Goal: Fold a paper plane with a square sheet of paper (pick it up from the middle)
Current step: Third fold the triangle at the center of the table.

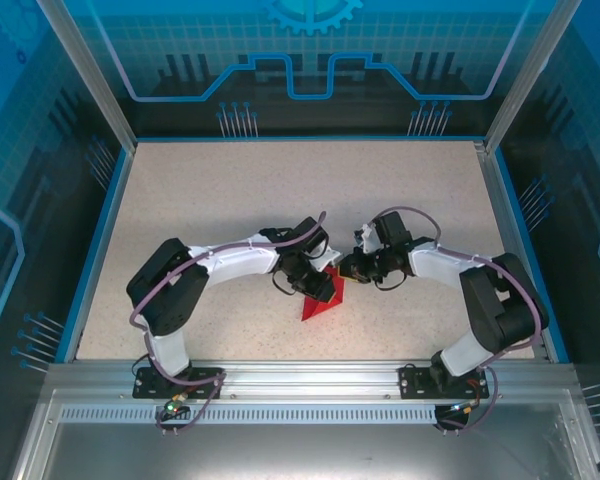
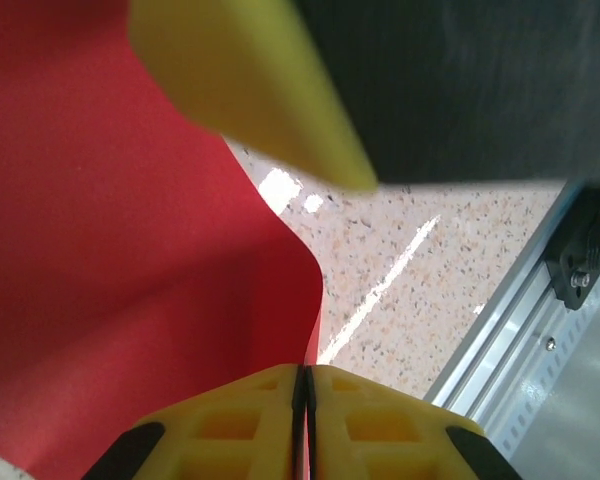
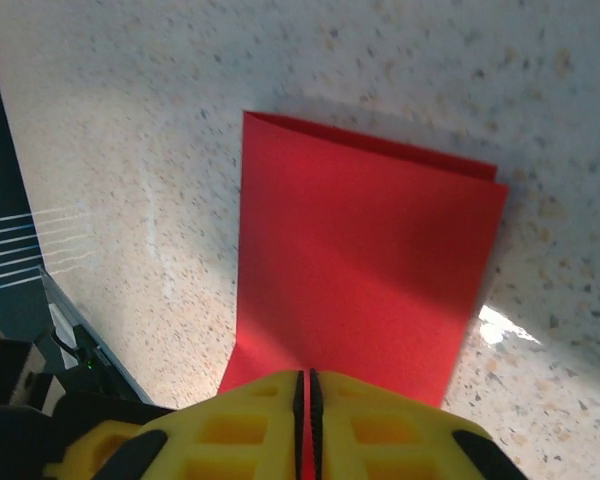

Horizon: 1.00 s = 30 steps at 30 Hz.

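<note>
Thin folded bright red sheet of paper (image 1: 318,302) mid-table, pointed end toward the near edge, far part held from both sides: yellow-fingered left gripper (image 2: 302,378) clamped tight on it, yellow-fingered right gripper (image 3: 305,380) pinched closed on its edge, speckled beige tabletop (image 1: 280,190) beyond.

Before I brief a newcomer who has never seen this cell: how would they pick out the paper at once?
Find the speckled beige table. Near its front middle, the left gripper and right gripper meet, both shut on the red paper. Folded and pointed, it is the one red thing there.
</note>
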Motion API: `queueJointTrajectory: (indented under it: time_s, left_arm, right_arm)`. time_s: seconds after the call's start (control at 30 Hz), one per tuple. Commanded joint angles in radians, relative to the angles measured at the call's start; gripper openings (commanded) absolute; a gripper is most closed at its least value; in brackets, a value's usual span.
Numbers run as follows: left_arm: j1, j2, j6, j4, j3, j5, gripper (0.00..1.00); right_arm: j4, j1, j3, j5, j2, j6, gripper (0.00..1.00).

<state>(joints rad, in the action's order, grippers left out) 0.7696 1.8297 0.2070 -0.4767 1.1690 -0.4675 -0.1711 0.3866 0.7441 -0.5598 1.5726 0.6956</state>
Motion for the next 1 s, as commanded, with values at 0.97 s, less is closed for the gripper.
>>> queueJointTrajectory:
  time_s: [0.97]
  left_arm:
    - [-0.057, -0.103, 0.065, 0.168, -0.184, -0.034, 0.08]
  right_arm:
    - [0.025, 0.094, 0.092, 0.033, 0.122, 0.043, 0.08]
